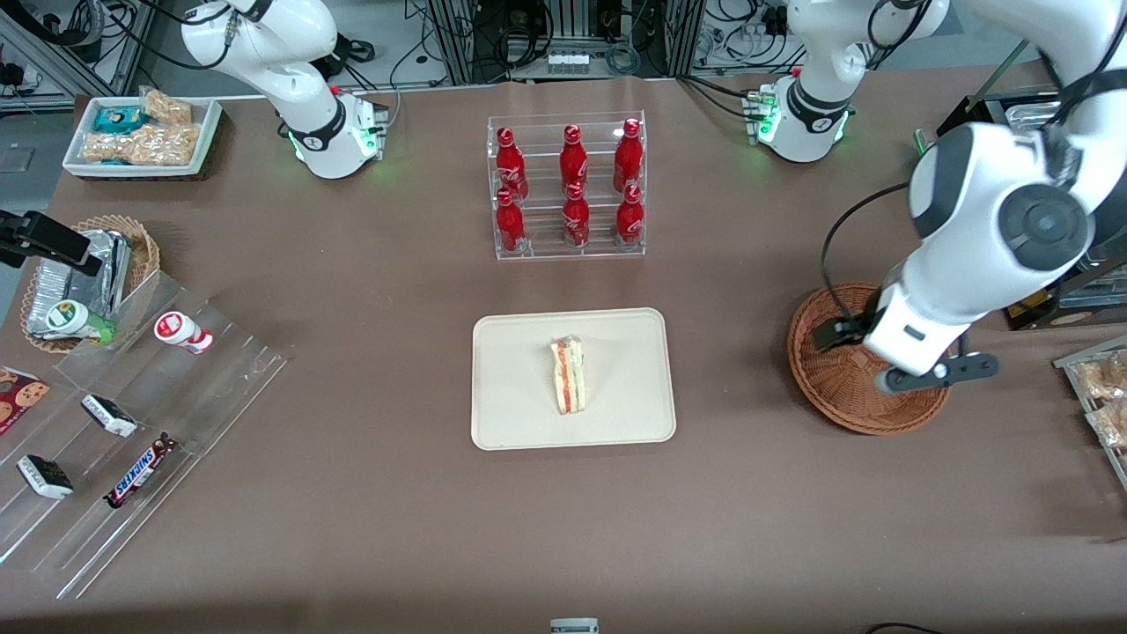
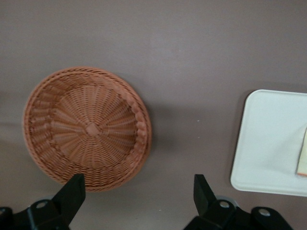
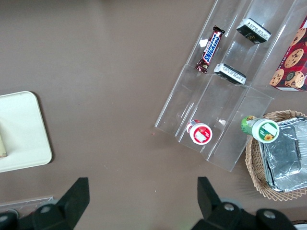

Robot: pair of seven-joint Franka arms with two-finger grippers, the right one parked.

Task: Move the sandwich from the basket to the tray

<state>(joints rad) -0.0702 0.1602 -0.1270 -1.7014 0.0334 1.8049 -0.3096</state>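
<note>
Below the gripper (image 2: 139,194) lies the basket (image 2: 87,125), its woven bowl bare, and the gripper hangs above it with its fingers (image 2: 72,191) spread wide and nothing between them. The sandwich (image 1: 568,375) already rests near the middle of the tray (image 1: 511,414), well apart from the gripper toward the parked arm's end of the counter (image 1: 370,528), so the placing looks done and the step in hand is, by my reading, clearing away. Doing that well means lifting straight up, leaving the fingers apart, and not dipping toward the basket rim, which could be nudged across the smooth counter.

Some things do not show fully. From the front, the arm's white body covers part of the basket and the fingertips themselves, but the gripper sits well above the wicker. The wrist camera cuts the tray off at its edge and shows only a sliver of the sandwich. Whether the sandwich stands on its crust or leans on one face is hard to make out, though its red and green layers face up.
</note>
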